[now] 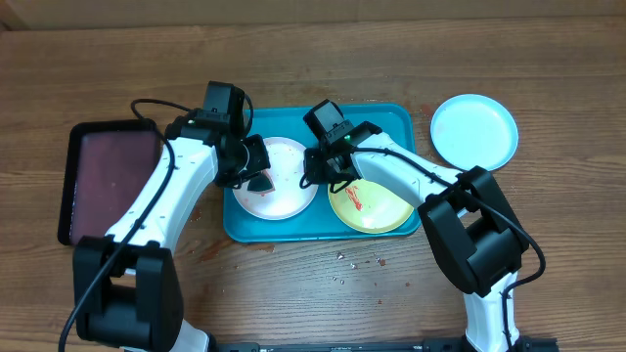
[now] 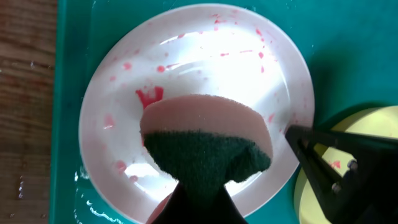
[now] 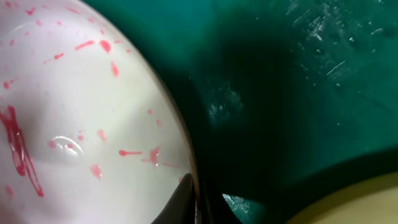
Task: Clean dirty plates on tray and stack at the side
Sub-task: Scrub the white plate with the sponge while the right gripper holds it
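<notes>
The white plate (image 1: 284,186) with red smears lies in the left half of the turquoise tray (image 1: 391,119). My left gripper (image 1: 256,179) is shut on a pink sponge with a green scouring face (image 2: 205,140) and holds it above the plate (image 2: 199,68). My right gripper (image 1: 315,178) is shut on the white plate's right rim (image 3: 81,124), one finger inside the rim (image 3: 194,200) and one outside. The yellow-green plate (image 1: 377,207) lies in the tray's right half, with a red smear. The pale blue plate (image 1: 474,130) lies on the table right of the tray.
A black tray with maroon inside (image 1: 108,176) sits left of the turquoise tray. Small crumbs and drops (image 1: 357,262) lie on the wood in front of the tray. The yellow-green plate's edge (image 2: 373,130) is close beside the white plate.
</notes>
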Controlling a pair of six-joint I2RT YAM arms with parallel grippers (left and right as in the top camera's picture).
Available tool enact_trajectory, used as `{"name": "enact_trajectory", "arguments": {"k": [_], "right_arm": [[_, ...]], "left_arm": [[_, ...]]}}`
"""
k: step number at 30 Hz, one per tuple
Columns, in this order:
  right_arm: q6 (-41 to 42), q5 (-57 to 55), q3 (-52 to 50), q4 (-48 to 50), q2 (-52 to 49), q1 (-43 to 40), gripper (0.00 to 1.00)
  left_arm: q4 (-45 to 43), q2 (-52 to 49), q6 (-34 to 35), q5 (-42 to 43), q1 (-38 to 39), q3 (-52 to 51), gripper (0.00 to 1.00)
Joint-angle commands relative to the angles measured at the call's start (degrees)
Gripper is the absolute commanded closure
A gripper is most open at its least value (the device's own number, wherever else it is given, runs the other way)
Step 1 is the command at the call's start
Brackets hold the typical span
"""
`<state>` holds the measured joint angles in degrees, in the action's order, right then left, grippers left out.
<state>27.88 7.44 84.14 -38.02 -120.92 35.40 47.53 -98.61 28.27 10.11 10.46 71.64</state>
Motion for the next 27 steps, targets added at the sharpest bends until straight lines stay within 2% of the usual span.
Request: {"name": "enact_trajectory", "arguments": {"k": [1,8,13,17,21,24,27], "right_arm": [[0.26,-0.24,-0.57,-0.92,1.27,0.35,0.96],[2.36,-0.28,-0.57,-0.04,1.27,0.66,0.96],[2.38,-0.48,-0.57,-0.07,1.27,0.66,0.96],[2.36,-1.33,-0.57,-0.07,1.27,0.66,0.96],[2.36,-1.38,-0.57,-0.07,1.27,0.66,0.96],[2.36,-1.38,-0.55,-0.07,1.27,0.66,0.96],[2.36,-1.38,-0.57,-0.02,1.27,0.63,0.96]], "left_arm": [[-1.9,-1.51,-1.49,0.9,0.48,0.09,0.96],[-6.19,-7.8,0.7,2.4,2.6,0.09,0.96],[-8.66,-12.96,-0.81,0.2,2.93,0.09,0.95],[-6.67,-14.67,-6.21,-10.05,2.91,0.09,0.94],[-0.61,-14.84,-6.45,-26.4,2.19,0.52,0.96],[4.15,-14.82,-6.43,-33.33,2.21,3.41,0.96],[8.02,-14.82,-6.19,-34.01,2.23,7.3,0.96]]}}
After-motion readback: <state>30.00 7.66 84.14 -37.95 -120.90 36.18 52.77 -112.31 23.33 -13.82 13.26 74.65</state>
